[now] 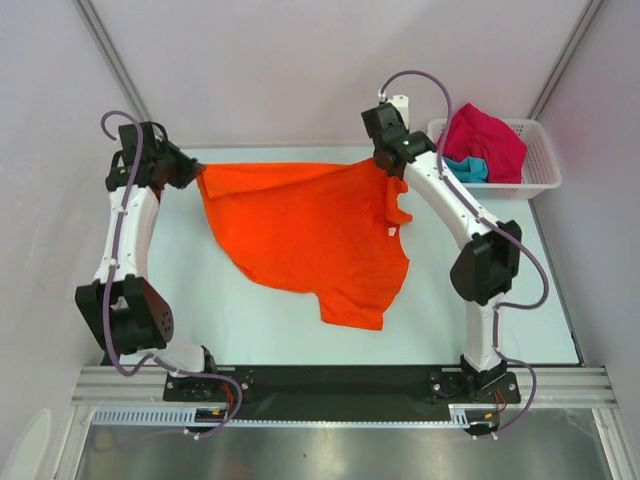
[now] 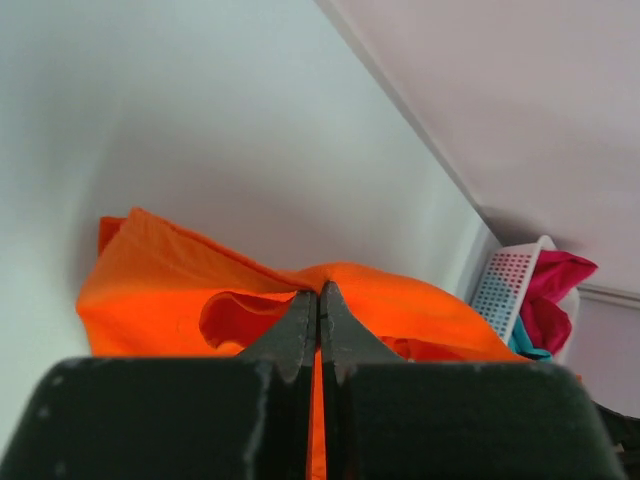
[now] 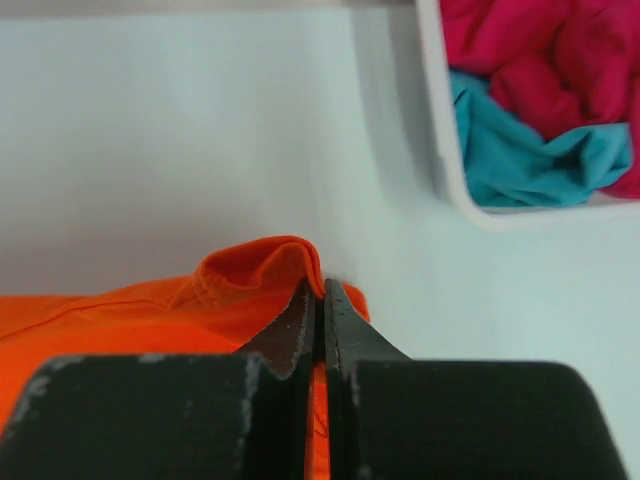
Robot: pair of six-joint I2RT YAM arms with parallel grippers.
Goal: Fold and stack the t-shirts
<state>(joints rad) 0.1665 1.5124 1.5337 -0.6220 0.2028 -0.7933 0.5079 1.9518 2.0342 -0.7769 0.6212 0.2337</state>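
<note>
Top view: orange t-shirt (image 1: 310, 235) corners vanish under the left gripper (image 1: 196, 176) and right gripper (image 1: 384, 162), pinch points not visible. Upper right, teal t-shirt (image 1: 468, 169) mostly buried under the crimson-pink t-shirt (image 1: 487, 135). Right wrist view: basket (image 3: 445, 150) cut off by top and right edges.

I've got a plain bright orange t-shirt (image 1: 310, 235) over the pale mint-white table (image 1: 270, 325), a crimson-pink t-shirt (image 1: 487, 135) and a teal t-shirt (image 1: 468, 168) against the white dot-latticed basket (image 1: 543, 165), and my left arm (image 1: 125, 235) and right arm (image 1: 450, 200) showing white with black joints.
</note>
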